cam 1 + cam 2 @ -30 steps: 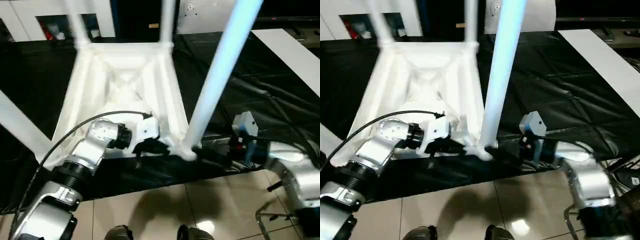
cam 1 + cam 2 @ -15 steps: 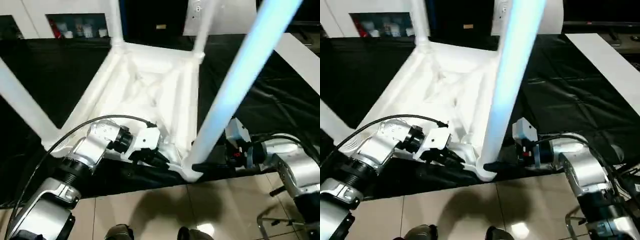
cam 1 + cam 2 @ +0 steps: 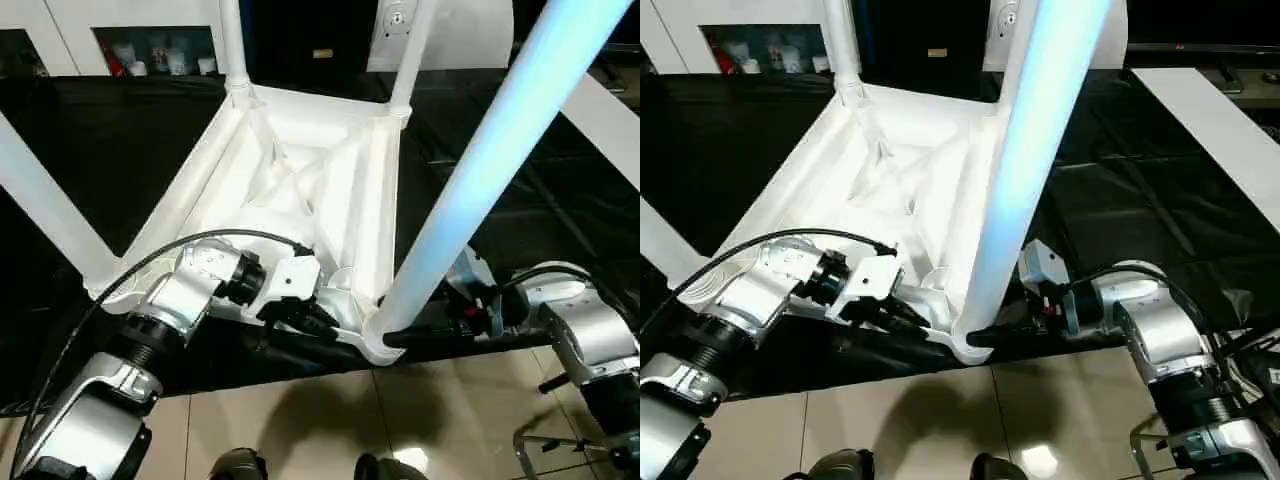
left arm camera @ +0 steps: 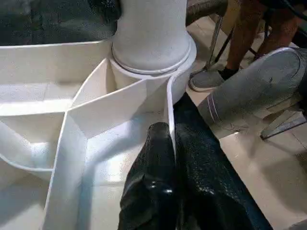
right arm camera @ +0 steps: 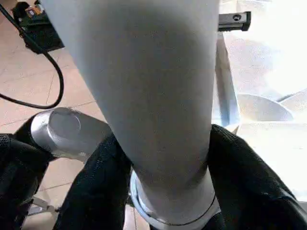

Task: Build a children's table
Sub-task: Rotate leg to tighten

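- Since 1 s ago: right gripper (image 5: 163, 191) has been closing in round the base of the near-right leg (image 3: 480, 180); its fingers are now sitting on both sides of the tube just above the socket collar, narrowed to the leg's width. Whole pic has also shifted, so cam moved too.
- Black-covered work table (image 3: 90, 140): carrying the upside-down tabletop (image 3: 300, 180), ribbed underside facing up, near edge lying at the table's front edge, floor tiles showing below.
- Legs: four are standing in the corner sockets – two far ones (image 3: 232, 45) and (image 3: 405, 50), a near-left one (image 3: 40, 200) slanting out of pic, and the near-right one rising twd the cam.
- Left arm (image 3: 150, 330): reaching in from the near side; left gripper (image 4: 168, 143) is pinched shut on the thin rim wall (image 4: 169, 103) of the tabletop, just beside the near-right socket (image 4: 151, 62) – looks to be steadying the top.
- Person's legs and shoes (image 4: 225, 72) are showing past the table edge in the left wrist view.
- Step, as I judge it: seating/tightening the last leg in its socket; task looks nearly done.
- Next move prob. needs: firm wrap on the leg base, then push or twist along the leg's axis w/ left holding the rim against it. Risk: top sliding off the front edge if the hold slips.
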Controlling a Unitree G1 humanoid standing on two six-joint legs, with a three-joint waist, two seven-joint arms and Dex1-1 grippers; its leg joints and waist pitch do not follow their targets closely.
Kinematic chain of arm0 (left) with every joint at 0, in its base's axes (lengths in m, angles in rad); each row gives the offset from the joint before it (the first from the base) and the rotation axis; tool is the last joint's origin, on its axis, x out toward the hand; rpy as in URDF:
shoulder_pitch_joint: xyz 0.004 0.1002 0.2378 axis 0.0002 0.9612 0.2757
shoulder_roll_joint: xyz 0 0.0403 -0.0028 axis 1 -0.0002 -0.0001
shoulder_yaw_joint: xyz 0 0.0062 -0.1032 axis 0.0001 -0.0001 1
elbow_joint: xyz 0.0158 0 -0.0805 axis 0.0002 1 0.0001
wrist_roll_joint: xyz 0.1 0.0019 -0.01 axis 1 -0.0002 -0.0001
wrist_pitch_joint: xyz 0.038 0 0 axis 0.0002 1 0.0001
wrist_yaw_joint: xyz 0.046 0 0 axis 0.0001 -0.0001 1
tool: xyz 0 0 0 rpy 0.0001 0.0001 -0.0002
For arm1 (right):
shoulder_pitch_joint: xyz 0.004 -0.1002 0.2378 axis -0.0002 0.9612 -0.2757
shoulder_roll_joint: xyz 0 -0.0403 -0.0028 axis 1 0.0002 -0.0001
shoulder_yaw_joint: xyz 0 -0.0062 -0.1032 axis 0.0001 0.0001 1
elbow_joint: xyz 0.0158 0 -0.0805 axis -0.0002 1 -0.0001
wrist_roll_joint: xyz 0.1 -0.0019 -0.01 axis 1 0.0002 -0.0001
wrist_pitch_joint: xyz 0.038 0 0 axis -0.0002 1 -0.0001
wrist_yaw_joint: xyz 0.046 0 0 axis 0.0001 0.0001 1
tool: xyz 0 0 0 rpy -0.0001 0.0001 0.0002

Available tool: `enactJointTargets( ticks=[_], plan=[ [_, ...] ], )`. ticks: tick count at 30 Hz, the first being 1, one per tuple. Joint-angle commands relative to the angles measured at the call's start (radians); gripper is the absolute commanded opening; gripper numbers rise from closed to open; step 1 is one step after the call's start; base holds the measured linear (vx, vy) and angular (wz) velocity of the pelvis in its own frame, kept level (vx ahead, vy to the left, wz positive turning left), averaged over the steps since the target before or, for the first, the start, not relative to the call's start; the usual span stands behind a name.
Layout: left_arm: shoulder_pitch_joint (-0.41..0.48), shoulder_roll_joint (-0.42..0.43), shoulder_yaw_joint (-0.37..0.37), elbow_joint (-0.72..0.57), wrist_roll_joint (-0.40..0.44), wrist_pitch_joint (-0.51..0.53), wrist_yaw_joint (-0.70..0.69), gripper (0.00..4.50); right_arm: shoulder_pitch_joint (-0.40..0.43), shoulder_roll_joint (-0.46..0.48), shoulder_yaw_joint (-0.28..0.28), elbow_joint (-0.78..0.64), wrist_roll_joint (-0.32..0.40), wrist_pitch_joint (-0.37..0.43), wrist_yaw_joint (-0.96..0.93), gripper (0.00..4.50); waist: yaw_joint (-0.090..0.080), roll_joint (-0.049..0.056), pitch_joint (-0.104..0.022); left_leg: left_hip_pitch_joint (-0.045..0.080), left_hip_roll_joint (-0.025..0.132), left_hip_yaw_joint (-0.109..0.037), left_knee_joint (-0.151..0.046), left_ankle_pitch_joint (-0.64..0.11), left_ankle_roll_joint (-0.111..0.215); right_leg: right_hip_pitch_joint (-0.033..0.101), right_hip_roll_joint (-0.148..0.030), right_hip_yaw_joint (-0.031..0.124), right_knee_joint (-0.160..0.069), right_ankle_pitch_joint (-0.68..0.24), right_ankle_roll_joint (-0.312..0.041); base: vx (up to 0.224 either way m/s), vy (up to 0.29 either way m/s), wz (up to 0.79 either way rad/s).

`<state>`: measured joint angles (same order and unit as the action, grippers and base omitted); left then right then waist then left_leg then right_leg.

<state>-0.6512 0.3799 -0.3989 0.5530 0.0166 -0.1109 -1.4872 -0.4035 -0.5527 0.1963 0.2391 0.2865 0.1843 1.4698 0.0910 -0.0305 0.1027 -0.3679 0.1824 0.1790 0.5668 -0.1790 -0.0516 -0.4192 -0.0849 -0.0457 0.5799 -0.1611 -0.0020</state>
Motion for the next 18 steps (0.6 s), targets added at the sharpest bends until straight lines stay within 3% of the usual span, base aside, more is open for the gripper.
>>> enactJointTargets(
  ticks=[1, 4, 7, 8, 9, 10, 11, 13, 15, 17, 18],
  plan=[
    [0.01, -0.006, -0.065, 0.021, 0.037, -0.009, -0.043, 0.0, 0.016, -0.003, 0.018, -0.027, 0.024, 0.012, 0.029, 2.02, -0.007, -0.013, -0.063, 0.012, 0.05, 0.002, -0.054, -0.12, 0.121, 0.052, -0.055, 0.038, -0.043, -0.149, -0.288, 0.0, 0.0, 0.0],
    [0.014, -0.033, -0.037, 0.017, 0.032, 0.044, 0.037, 0.0, 0.067, 0.029, -0.002, -0.107, 0.066, 0.101, -0.051, 1.99, -0.005, -0.01, -0.061, 0.012, 0.052, 0.001, -0.056, -0.13, 0.114, 0.052, -0.055, 0.039, -0.045, -0.165, -0.285, 0.0, 0.0, 0.0],
    [0.017, -0.055, -0.026, 0.016, 0.042, 0.083, 0.106, 0.0, 0.101, 0.069, -0.007, -0.154, 0.059, 0.15, -0.15, 1.98, -0.003, -0.012, -0.06, 0.011, 0.051, 0.0, -0.059, -0.146, 0.104, 0.052, -0.056, 0.038, -0.048, -0.192, -0.272, 0.0, 0.0, 0.0],
    [0.02, -0.079, -0.016, 0.014, 0.052, 0.127, 0.172, 0.0, 0.13, 0.117, -0.005, -0.192, 0.038, 0.184, -0.254, 1.98, -0.008, -0.011, -0.048, 0.011, 0.049, -0.002, -0.069, -0.208, 0.071, 0.045, -0.056, 0.04, -0.064, -0.308, -0.237, 0.0, 0.0, 0.0],
    [0.022, -0.091, -0.01, 0.01, 0.051, 0.145, 0.196, 0.0, 0.139, 0.134, -0.002, -0.204, 0.027, 0.193, -0.29, 1.98, -0.011, -0.011, -0.044, 0.012, 0.048, -0.004, -0.074, -0.246, 0.058, 0.044, -0.058, 0.04, -0.072, -0.382, -0.216, 0.0, 0.0, 0.0],
    [0.026, -0.114, 0.003, 0.001, 0.043, 0.173, 0.232, 0.0, 0.154, 0.167, 0.005, -0.226, 0.006, 0.211, -0.353, 1.98, -0.018, -0.01, -0.037, 0.012, 0.046, -0.012, -0.079, -0.304, 0.023, 0.042, -0.062, 0.038, -0.085, -0.523, -0.173, -0.063, -0.001, -0.03],
    [0.028, -0.139, 0.015, -0.008, 0.036, 0.198, 0.269, 0.0, 0.164, 0.209, 0.008, -0.24, -0.013, 0.233, -0.425, 1.98, -0.024, -0.012, -0.028, 0.023, 0.042, -0.019, -0.082, -0.371, -0.001, 0.032, -0.066, 0.035, -0.104, -0.675, -0.119, -0.054, 0.006, -0.05],
    [0.027, -0.18, 0.032, -0.02, 0.037, 0.241, 0.341, 0.0, 0.167, 0.296, -0.001, -0.245, -0.035, 0.28, -0.557, 1.96, -0.043, -0.01, -0.023, 0.031, 0.036, -0.032, -0.084, -0.444, -0.025, 0.025, -0.068, 0.027, -0.121, -0.797, -0.062, -0.054, 0.01, -0.05],
    [0.025, -0.197, 0.039, -0.019, 0.04, 0.257, 0.374, 0.0, 0.166, 0.333, -0.006, -0.244, -0.04, 0.299, -0.61, 1.95, -0.065, -0.01, -0.021, 0.03, 0.031, -0.047, -0.085, -0.497, -0.038, 0.026, -0.068, 0.012, -0.133, -0.845, -0.026, -0.074, 0.03, -0.08],
    [0.014, -0.245, 0.066, -0.02, 0.045, 0.306, 0.472, 0.0, 0.148, 0.432, -0.028, -0.225, -0.068, 0.351, -0.764, 1.95, -0.097, 0.011, -0.016, 0.027, 0.039, -0.066, -0.102, -0.61, -0.05, 0.042, -0.06, -0.025, -0.143, -0.785, -0.023, -0.07, 0.057, -0.15],
    [0.008, -0.271, 0.083, -0.022, 0.047, 0.333, 0.529, 0.0, 0.13, 0.489, -0.051, -0.198, -0.081, 0.37, -0.853, 1.95, -0.106, 0.015, -0.018, 0.028, 0.042, -0.074, -0.106, -0.646, -0.055, 0.051, -0.059, -0.036, -0.139, -0.741, -0.027, -0.067, 0.067, -0.17]
  ],
)
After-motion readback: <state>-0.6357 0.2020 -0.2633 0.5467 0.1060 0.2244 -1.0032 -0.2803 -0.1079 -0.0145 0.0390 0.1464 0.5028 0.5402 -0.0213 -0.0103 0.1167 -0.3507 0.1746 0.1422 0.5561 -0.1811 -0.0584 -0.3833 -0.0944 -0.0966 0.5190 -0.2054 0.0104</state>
